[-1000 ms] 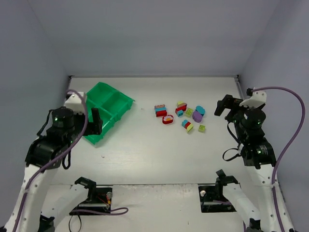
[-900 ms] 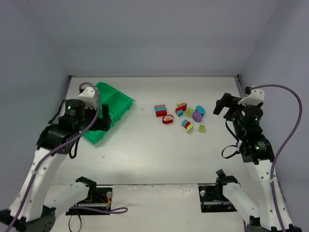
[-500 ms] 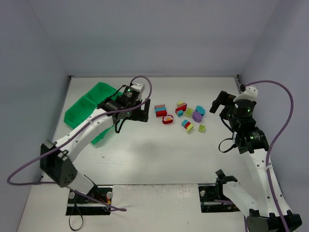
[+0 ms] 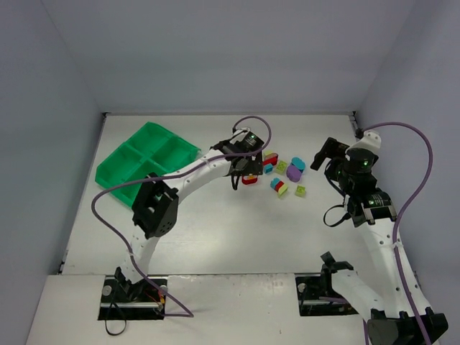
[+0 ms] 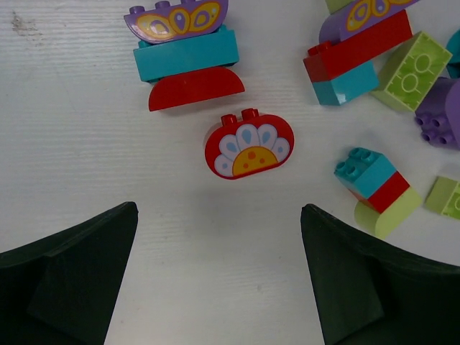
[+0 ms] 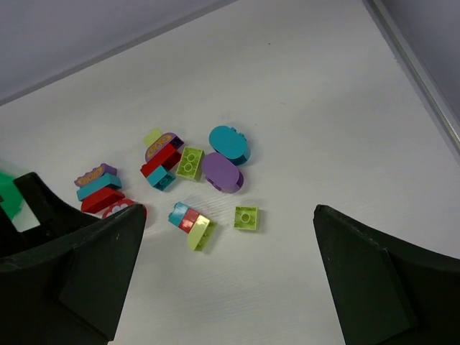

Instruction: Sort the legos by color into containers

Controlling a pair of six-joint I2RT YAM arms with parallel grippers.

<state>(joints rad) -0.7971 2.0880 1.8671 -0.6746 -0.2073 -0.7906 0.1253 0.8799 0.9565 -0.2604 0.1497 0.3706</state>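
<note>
The red brick [image 5: 249,144], round-topped with a flower print, lies flat on the desk [image 4: 215,237] at the near-left edge of the legos [image 4: 277,172], touching none of its neighbours. A purple-cyan-red stack [image 5: 185,50] sits just on its far-left side, and a cyan-red-green stack [image 5: 375,188] lies near on its right.

The brick's long axis runs left to right. That is the same line on which the fingers of the left end effector [image 5: 219,210] stand apart. In the wrist view the brick sits centred on the gap and a little to the far side of the fingertips. The fingers are spread wide and hold nothing, so a short reach forward and down would probably put them at the brick's two short ends.

The right end effector [image 6: 228,212] is also wide open and empty. It hangs to the right of the pile and well apart from this brick — the left arm is clearly nearer. The tray [image 4: 121,149] lies well to the left of the pile, on the left arm's side.
</note>
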